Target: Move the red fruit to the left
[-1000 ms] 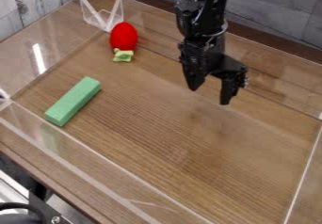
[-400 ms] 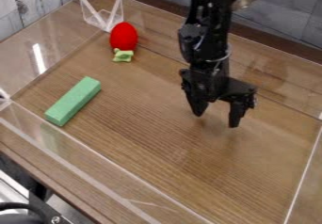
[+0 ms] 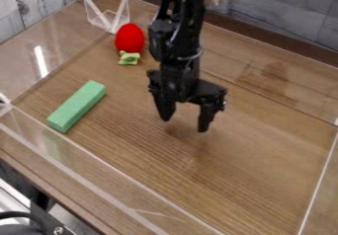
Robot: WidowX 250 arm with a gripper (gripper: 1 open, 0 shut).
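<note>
The red fruit (image 3: 129, 39) is a small bright-red strawberry with a pale green cap at its lower end, lying at the back left of the wooden table. My gripper (image 3: 185, 117) hangs over the middle of the table, to the right of and nearer than the fruit, well apart from it. Its two dark fingers point down and stand open with nothing between them.
A long flat green block (image 3: 77, 105) lies on the left side of the table. Clear plastic walls (image 3: 38, 61) ring the tabletop, and a folded clear piece (image 3: 103, 15) stands behind the fruit. A wooden wall runs along the back.
My gripper has moved left and toward the front, from the right side of the table to its middle. It stayed open. The fruit and the green block have not moved.
</note>
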